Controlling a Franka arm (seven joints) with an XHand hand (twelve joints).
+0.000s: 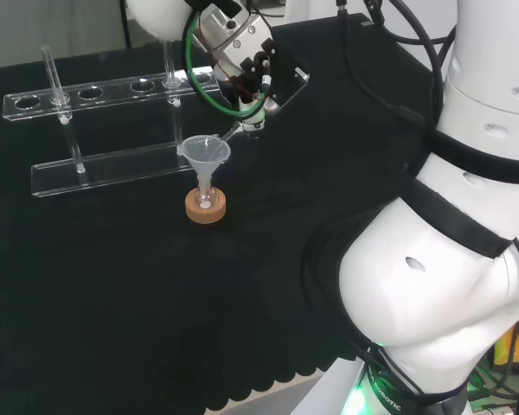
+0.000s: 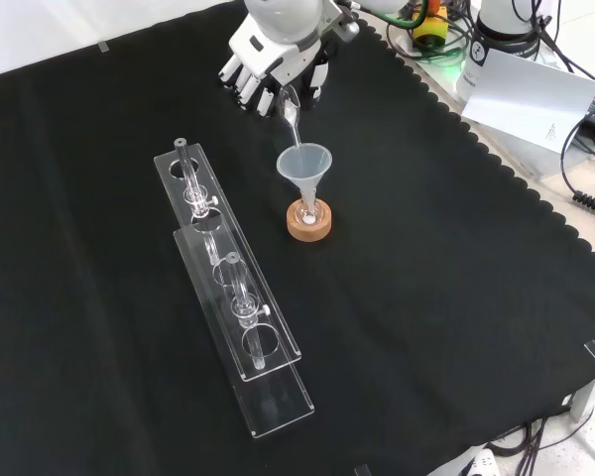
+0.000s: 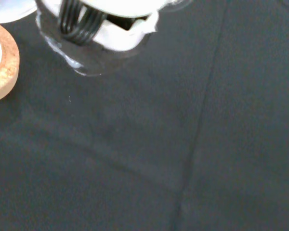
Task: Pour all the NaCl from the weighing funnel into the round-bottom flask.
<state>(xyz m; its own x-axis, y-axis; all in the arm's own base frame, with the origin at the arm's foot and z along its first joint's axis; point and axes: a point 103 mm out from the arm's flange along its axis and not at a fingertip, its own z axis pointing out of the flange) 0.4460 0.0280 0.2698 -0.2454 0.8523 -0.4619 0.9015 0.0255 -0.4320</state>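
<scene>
Hand (image 2: 278, 64) curled on tilted weighing funnel (image 2: 291, 111) — spout over plastic funnel (image 2: 304, 165) rim; open cloth (image 2: 456, 297) around cork ring (image 2: 308, 222).

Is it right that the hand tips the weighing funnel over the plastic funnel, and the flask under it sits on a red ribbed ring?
One thing is wrong: the ring. The flask sits on a cork ring, not a red ribbed one; the front view shows it. The rest holds: the hand tips the weighing funnel over the plastic funnel.
</scene>
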